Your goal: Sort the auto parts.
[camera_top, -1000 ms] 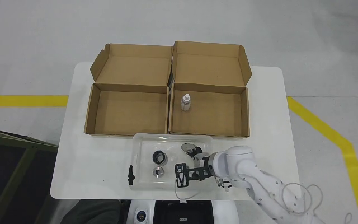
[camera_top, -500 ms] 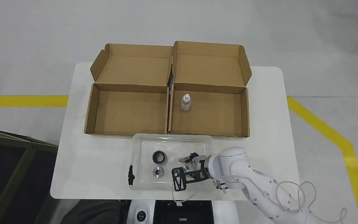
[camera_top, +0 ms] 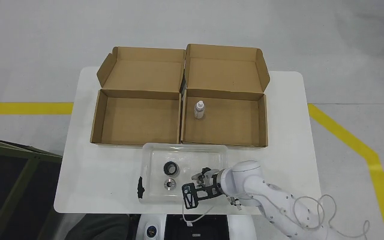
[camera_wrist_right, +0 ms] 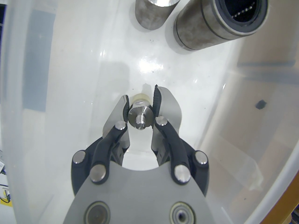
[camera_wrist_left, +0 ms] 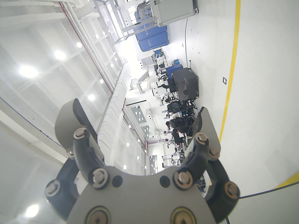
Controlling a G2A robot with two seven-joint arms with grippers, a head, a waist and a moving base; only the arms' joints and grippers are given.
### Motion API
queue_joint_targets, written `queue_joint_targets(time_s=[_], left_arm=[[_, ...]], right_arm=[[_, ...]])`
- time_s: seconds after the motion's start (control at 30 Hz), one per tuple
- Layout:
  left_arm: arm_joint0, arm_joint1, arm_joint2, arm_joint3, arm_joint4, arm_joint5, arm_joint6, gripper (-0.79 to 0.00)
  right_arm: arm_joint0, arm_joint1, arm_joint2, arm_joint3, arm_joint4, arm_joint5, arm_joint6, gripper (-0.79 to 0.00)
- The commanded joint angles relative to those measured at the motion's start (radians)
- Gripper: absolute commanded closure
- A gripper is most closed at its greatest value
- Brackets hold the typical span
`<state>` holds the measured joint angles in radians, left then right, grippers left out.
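Metal with a pale plastic tip, the small fitting [camera_wrist_right: 139, 115] sat clamped between my right gripper's [camera_wrist_right: 140, 100] fingers, low inside the clear tray [camera_wrist_right: 77, 47]. A steel sleeve [camera_wrist_right: 158, 3] and a linear bearing [camera_wrist_right: 219, 17] stood side by side farther along the tray. My left gripper [camera_wrist_left: 140, 122] hung spread wide, holding nothing.

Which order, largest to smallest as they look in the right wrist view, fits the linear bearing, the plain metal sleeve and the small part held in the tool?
1. linear bearing
2. plain metal sleeve, cut off by the picture's edge
3. small part gripped in the right tool, nearest the camera yet smallest
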<state>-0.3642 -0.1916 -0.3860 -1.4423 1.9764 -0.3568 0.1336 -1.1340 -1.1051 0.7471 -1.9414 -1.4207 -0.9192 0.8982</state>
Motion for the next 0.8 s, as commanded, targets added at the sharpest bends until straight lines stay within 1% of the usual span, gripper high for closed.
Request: queue_joint_targets(time_s=[0.0,0.13,0.3,0.5,0.77], left_arm=[[0.000,0.000,0.000,0.000,0.000,0.000,0.000,-0.785],[0.000,0.000,0.000,0.000,0.000,0.000,0.000,-0.785],[0.000,0.000,0.000,0.000,0.000,0.000,0.000,-0.785],[0.000,0.000,0.000,0.000,0.000,0.000,0.000,-0.785],[0.000,0.000,0.000,0.000,0.000,0.000,0.000,-0.785]], right_arm=[[0.001,0.002,0.006,-0.008,0.006,-0.002,-0.004,0.000],[0.001,0.007,0.026,-0.038,0.017,-0.009,-0.030,0.000],[0.002,0.013,0.053,-0.090,-0.009,-0.002,-0.105,0.000],[-0.008,0.022,0.102,-0.151,-0.095,0.045,-0.284,0.000],[-0.066,0.046,0.211,-0.219,-0.228,0.118,-0.523,0.000]])
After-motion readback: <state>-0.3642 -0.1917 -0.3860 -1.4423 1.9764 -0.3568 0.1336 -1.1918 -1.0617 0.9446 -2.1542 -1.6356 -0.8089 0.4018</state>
